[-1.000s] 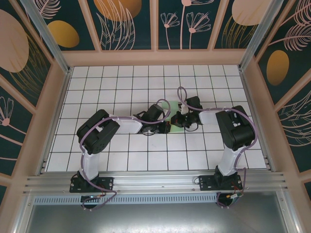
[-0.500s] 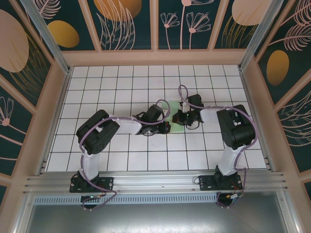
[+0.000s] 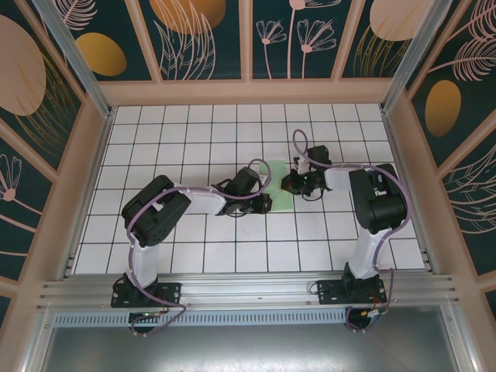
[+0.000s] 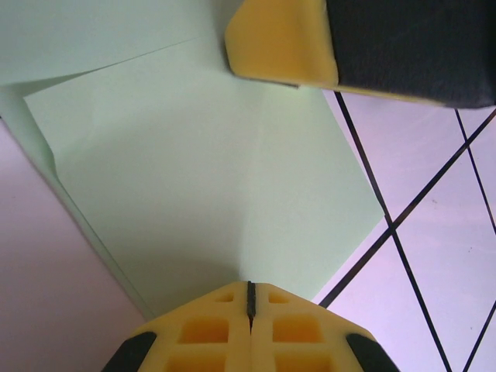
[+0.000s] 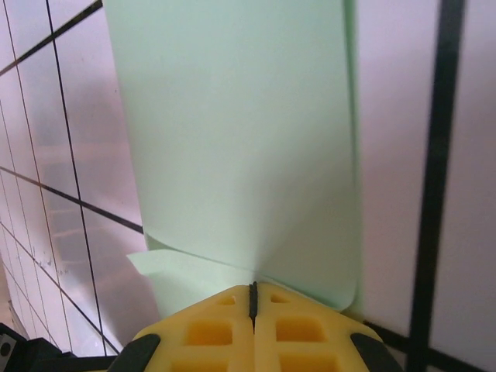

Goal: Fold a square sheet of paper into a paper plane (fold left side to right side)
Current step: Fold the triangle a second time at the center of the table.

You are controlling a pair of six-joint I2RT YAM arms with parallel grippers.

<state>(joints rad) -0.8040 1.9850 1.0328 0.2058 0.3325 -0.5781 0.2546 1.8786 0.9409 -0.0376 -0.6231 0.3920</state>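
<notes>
The square sheet of paper point(image 3: 281, 200) is pale green and lies folded over on the tiled table, between the two arms. My left gripper point(image 3: 267, 204) is shut, its yellow tips point(image 4: 249, 285) resting on the paper's point(image 4: 201, 170) top layer near one edge. My right gripper point(image 3: 287, 184) is also shut, its tips point(image 5: 253, 287) down on the paper point(image 5: 240, 132). There the upper layer lifts a little and the lower layer point(image 5: 159, 265) peeks out at the left. A yellow finger of the right gripper point(image 4: 283, 39) shows at the top of the left wrist view. Nothing sits between either pair of jaws.
The white grid table point(image 3: 186, 139) is walled by beige frames and patterned panels point(image 3: 248, 39). Both arms reach from the near rail point(image 3: 248, 291) toward the table's middle, their wrists close together over the paper.
My right gripper has slid toward the far side and to the right across the paper, its wrist swinging right. The left arm and the paper have stayed put.
</notes>
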